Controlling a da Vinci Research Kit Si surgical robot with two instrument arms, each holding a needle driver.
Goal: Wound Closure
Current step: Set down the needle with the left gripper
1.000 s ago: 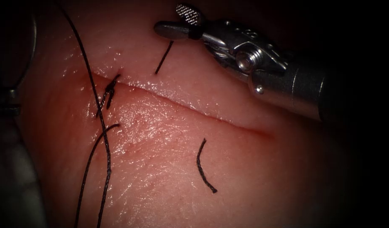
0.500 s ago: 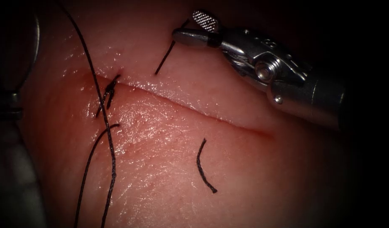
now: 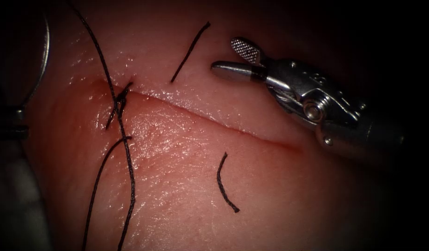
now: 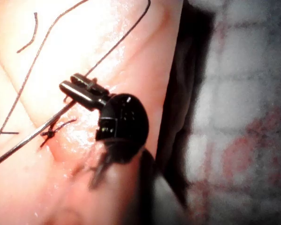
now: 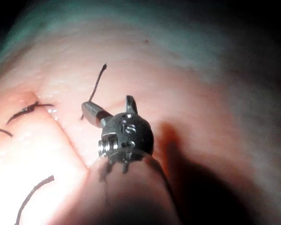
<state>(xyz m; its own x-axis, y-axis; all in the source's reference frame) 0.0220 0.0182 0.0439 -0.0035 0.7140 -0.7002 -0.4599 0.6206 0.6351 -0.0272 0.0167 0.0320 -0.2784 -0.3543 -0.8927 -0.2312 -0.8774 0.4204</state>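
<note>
My right tool (image 3: 233, 59) has drawn back to the right from the short cut end (image 3: 190, 52), jaws open and empty, while my left tool (image 4: 79, 89) holds the curved needle, left of the knot (image 3: 120, 100) at the cut (image 3: 214, 122); I judge steady tension matters.

grid-marked mat (image 4: 243, 117) | beside the tissue | faint red stains

Endoscope above/front of cut (image 3: 214, 122); wrist cams v. close along shafts; shared: knot (image 3: 120, 99) area.
</note>
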